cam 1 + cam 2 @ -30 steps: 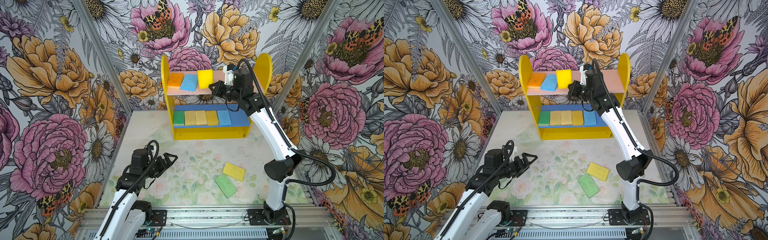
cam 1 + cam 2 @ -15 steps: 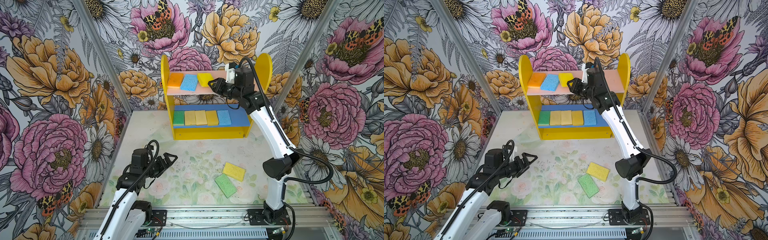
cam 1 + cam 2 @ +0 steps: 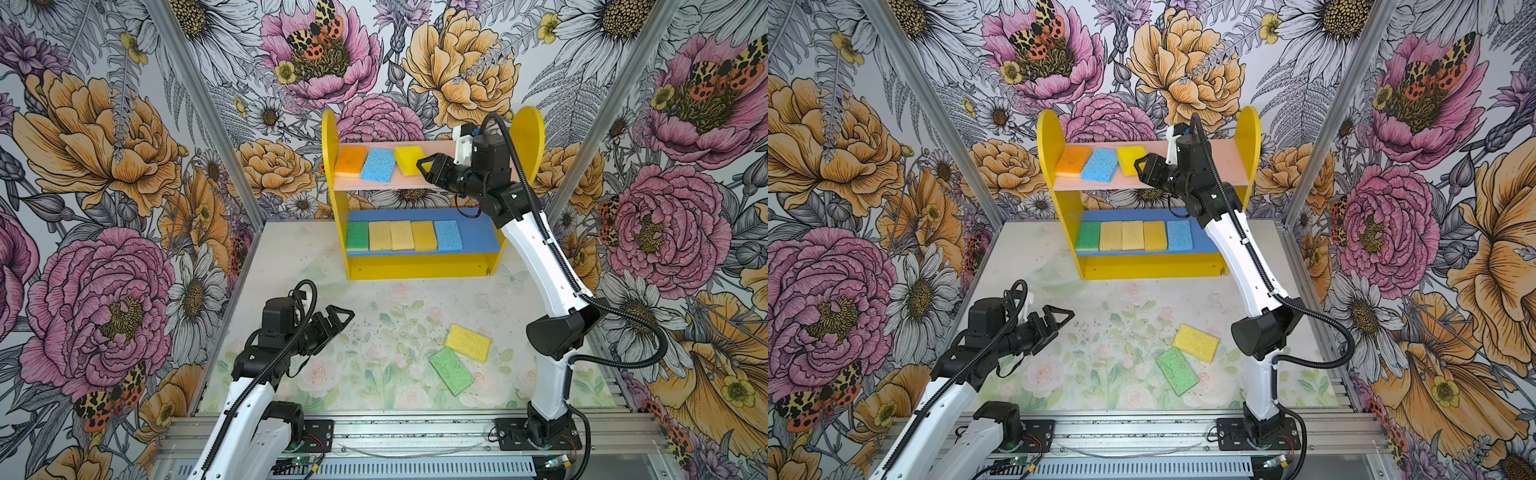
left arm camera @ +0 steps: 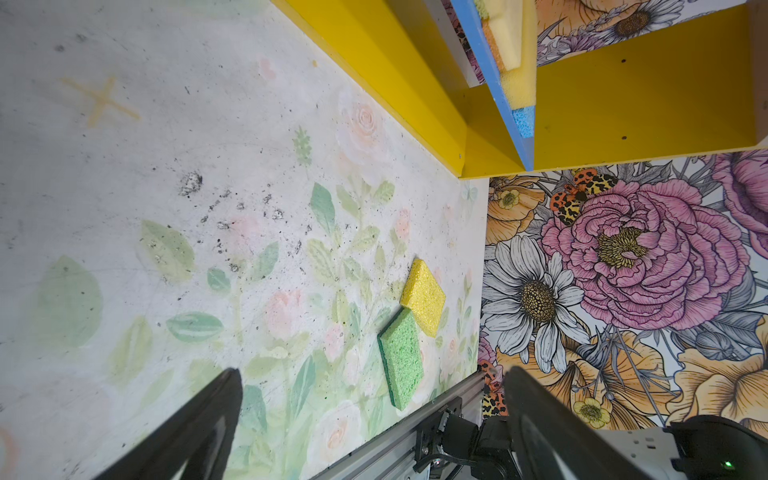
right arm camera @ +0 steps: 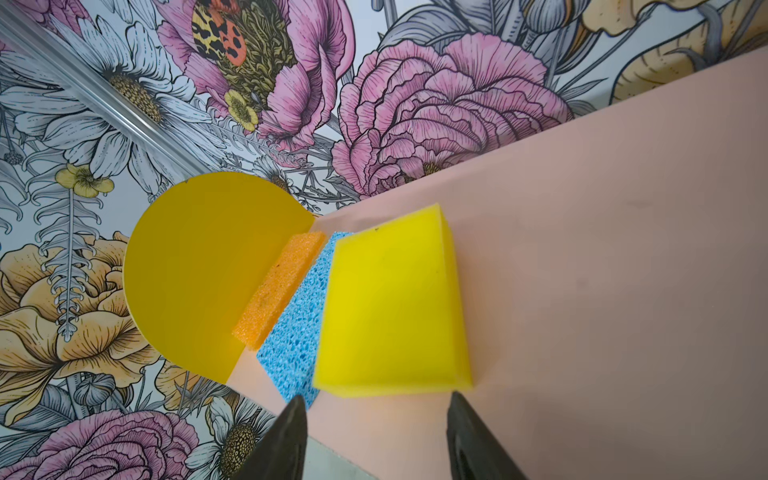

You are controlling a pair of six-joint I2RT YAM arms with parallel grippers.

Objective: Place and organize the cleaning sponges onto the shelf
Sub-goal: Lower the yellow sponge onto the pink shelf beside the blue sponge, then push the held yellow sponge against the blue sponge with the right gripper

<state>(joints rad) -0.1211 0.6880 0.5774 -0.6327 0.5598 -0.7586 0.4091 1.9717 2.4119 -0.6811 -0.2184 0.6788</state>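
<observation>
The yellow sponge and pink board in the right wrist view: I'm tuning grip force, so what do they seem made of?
Yellow sponge: probably fine-celled foam; smooth matte face, no large pores, unlike the open-pored blue sponge beside it.
Pink board: seemingly painted wood or laminate; flat, matte, no grain visible.

The right end effector [image 5: 376,400] has released the yellow sponge [image 5: 390,307], now lying flat.

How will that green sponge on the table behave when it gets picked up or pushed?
Probably light and squashy: the green sponge looks like open-pored foam, so a pinch would likely dent it. It lies flat, so rolling or tipping seems unlikely. Its corner seems to touch the yellow sponge, which a push might nudge.
</observation>
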